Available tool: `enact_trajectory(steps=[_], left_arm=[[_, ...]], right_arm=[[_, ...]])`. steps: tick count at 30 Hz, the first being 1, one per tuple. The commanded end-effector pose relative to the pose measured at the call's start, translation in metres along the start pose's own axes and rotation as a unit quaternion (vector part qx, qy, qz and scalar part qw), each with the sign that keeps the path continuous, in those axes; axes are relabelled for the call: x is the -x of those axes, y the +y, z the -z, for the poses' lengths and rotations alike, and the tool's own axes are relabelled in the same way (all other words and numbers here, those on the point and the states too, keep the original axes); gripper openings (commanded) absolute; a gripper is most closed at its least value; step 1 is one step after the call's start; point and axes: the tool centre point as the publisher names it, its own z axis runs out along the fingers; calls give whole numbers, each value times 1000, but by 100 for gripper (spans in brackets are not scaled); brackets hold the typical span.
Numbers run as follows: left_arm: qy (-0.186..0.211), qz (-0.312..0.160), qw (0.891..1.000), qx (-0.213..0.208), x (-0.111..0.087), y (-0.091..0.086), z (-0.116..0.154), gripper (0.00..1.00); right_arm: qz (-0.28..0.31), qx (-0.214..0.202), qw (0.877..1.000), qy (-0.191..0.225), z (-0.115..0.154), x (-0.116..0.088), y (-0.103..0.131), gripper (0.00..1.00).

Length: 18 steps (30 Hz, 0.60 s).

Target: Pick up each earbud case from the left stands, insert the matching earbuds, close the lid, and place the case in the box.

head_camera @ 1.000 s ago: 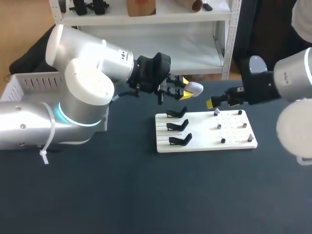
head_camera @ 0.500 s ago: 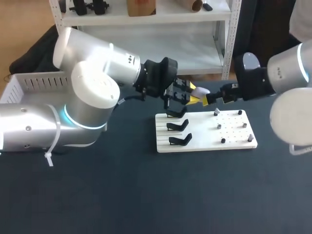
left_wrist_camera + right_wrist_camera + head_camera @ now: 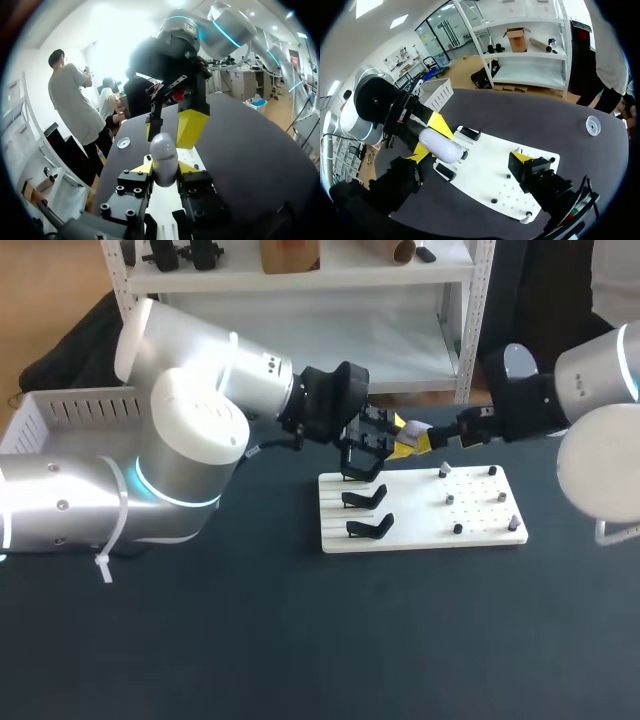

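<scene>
Head view, upper middle of the frame: the left end effector [image 3: 392,440] is clamped on the white earbud case [image 3: 413,429], just over the back edge of the white board [image 3: 420,527]. The right end effector [image 3: 428,443] is right beside it, fingers apart. Left wrist view: the case sits pinched between the yellow tips, with the other arm's spread tips just ahead. Right wrist view: the case hangs over the black stands [image 3: 469,133].

Head view: high and behind, looking down over the whole bench [image 3: 300,640]. Wrist views: close up, facing each other along the left tool [image 3: 165,167] and right tool [image 3: 170,130]. Shared by all: case [image 3: 442,145], white board [image 3: 480,525].
</scene>
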Motion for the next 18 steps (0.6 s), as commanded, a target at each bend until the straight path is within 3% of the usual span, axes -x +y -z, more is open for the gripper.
enact_trajectory(steps=[1, 7, 13, 18], left_arm=[[-3, -1, 1000, 0, 0, -4, 1, 0], [-15, 10, 1000, -3, -4, -10, 2, 0], [-91, 61, 994, 11, -19, -12, 17, 0], [-140, 90, 986, 20, -19, -13, 34, 0]], right_arm=[[1, -1, 1000, 1, 3, 3, -2, 100], [7, -8, 1000, -7, 11, 7, -2, 100], [47, -48, 998, -9, 29, -3, -3, 100], [71, -91, 993, 28, 43, -16, -10, 100]])
